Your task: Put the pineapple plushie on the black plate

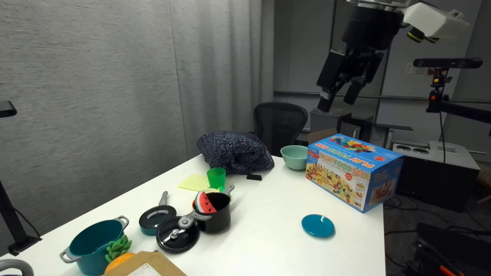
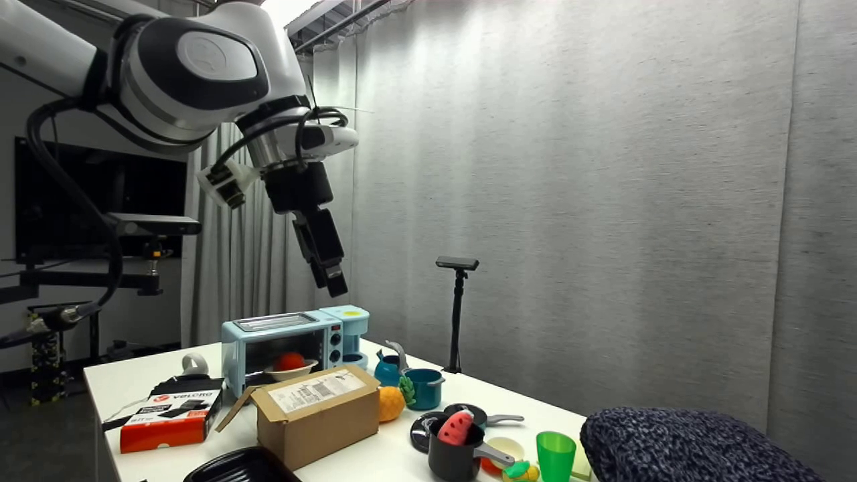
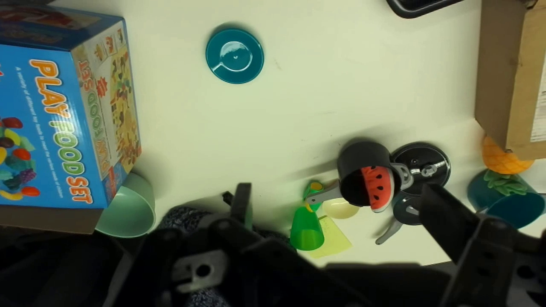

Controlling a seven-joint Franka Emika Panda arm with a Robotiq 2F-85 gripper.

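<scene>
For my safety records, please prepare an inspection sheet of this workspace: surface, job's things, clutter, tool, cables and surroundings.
Surface: flat white table, faintly marked.
Job's things: orange rounded soft pineapple plushie beside brown cardboard box; rimmed black dish, perhaps the plate.
Clutter: blue printed cardboard box, round teal disc, translucent green cup.
Tool: black, two-fingered; open, holding nothing, above table.
Cables: black cable looping beside white arm.
Surroundings: grey fabric curtain, black chair.

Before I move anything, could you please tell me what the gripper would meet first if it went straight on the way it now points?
Probably the white tabletop: the gripper points slantwise down toward the stretch between the blue disc and the black pot, though depth is hard to judge.
</scene>
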